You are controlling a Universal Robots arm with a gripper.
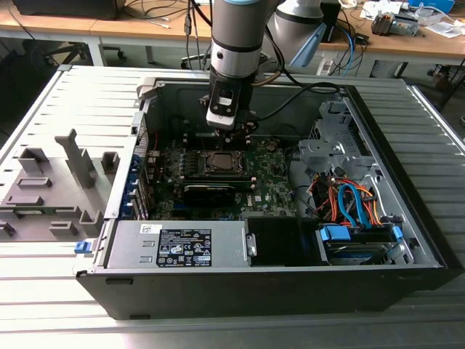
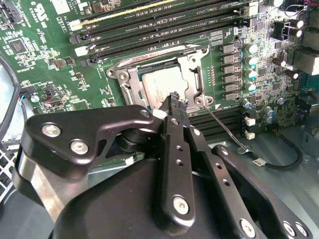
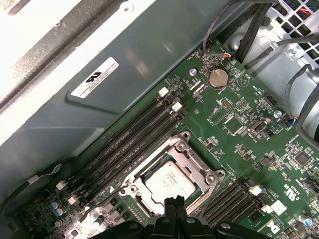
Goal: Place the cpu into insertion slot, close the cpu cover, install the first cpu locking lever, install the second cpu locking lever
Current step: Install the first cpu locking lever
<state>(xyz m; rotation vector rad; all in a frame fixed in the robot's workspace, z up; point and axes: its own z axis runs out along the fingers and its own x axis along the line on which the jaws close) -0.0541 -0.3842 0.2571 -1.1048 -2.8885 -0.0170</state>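
The cpu (image 2: 160,82) lies flat in its socket on the green motherboard, its silver top showing through the window of the cpu cover (image 2: 192,64). The cover lies down over the chip. A thin wire locking lever (image 2: 225,129) sticks out slantwise from the socket's corner, away from the board. My gripper (image 2: 175,101) is shut with nothing in it, its tips just above the socket's edge near that lever's hinge. In the first wrist view the fingertips (image 3: 169,201) hang over the cover (image 3: 202,174) beside the cpu (image 3: 169,180). In the exterior view the gripper (image 1: 232,131) hovers over the cpu (image 1: 218,161).
Black memory slots (image 2: 149,30) run beside the socket. A long black card (image 1: 209,190) lies just in front of it. The case wall (image 3: 99,99) stands close behind. The power supply (image 1: 182,243) and the drive bay with blue and orange cables (image 1: 349,203) flank the board.
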